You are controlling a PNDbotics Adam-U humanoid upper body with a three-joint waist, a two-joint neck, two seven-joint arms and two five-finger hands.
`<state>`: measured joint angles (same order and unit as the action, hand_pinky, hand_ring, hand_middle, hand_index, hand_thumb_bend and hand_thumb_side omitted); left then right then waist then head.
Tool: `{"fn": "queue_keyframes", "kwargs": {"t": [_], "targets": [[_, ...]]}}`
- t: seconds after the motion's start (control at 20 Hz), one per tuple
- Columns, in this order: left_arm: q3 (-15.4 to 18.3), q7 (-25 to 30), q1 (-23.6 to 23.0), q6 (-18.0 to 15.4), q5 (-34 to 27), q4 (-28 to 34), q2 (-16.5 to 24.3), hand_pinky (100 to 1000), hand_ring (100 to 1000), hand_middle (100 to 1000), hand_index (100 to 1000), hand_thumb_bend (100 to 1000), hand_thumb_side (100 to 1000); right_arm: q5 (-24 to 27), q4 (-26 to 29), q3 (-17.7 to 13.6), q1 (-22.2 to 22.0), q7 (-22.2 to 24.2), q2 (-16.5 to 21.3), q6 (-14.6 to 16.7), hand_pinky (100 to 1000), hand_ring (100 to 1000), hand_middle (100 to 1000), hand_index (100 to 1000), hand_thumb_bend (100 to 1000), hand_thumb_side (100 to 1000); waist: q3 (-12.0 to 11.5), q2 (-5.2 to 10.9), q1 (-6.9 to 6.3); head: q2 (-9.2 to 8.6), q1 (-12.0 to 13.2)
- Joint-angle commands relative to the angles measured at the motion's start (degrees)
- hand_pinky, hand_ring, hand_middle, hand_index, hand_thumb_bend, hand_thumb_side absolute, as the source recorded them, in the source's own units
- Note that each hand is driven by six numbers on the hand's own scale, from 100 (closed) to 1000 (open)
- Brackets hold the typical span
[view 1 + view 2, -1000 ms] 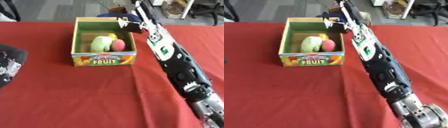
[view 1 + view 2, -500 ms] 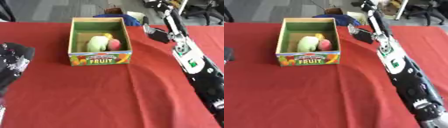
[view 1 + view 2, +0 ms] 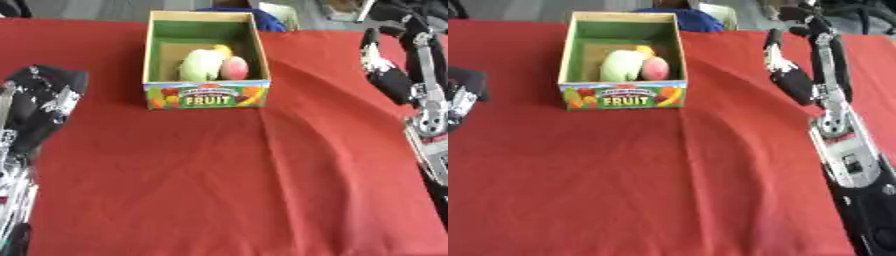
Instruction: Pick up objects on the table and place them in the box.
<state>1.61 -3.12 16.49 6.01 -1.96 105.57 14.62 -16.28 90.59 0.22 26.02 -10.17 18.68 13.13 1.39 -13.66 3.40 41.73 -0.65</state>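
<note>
The red-covered bench [image 3: 667, 190] carries no loose objects; the box [image 3: 621, 96] at its far centre holds a pale green fruit [image 3: 619, 65] and a pink one [image 3: 655, 68]. The right hand [image 3: 787, 70] has withdrawn from above the box to the bench's right side, fingers curved and empty, so that placement appears complete. The left hand [image 3: 39, 107], barely visible a second ago, now shows at the left edge; its finger state cannot be determined.

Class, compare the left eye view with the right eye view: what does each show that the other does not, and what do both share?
Only the left eye view shows most of the robot's left hand, black, at the left edge; the right eye view catches just a sliver of it. Only the right eye view shows more of the right arm's lower length toward the bottom right corner. Both share the fruit box holding a green fruit, a pink fruit and a yellow one, the red tablecloth, and the right hand raised right of the box.
</note>
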Motion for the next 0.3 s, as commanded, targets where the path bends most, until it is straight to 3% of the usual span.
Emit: {"fn": "queue_keyframes", "kwargs": {"t": [0.05, 0.15, 0.3], "targets": [[0.35, -0.12, -0.33, -0.13, 0.33, 0.43, 0.62, 585, 526, 518, 564, 522, 378, 11.73, 7.9, -1.86, -8.37, 2.2, 0.15, -0.63, 811, 1000, 669, 799, 100, 552, -0.28, 1.63, -0.18, 1.72, 0.23], [0.39, 0.04, -0.75, -0.27, 0.4, 0.41, 0.45, 587, 529, 521, 564, 523, 379, 22.28, 12.13, -3.5, -12.53, 5.14, 0.85, -1.72, 810, 1000, 661, 791, 100, 550, -0.4, 1.87, -0.23, 1.97, 0.42], [0.29, 0.33, -1.0, -0.36, 0.42, 0.3, 0.23, 588, 532, 523, 566, 521, 378, 28.24, 14.56, -5.44, -14.41, 7.97, 0.46, -3.33, 808, 1000, 648, 782, 100, 551, -0.09, 1.95, -0.37, 1.86, 0.72]]}}
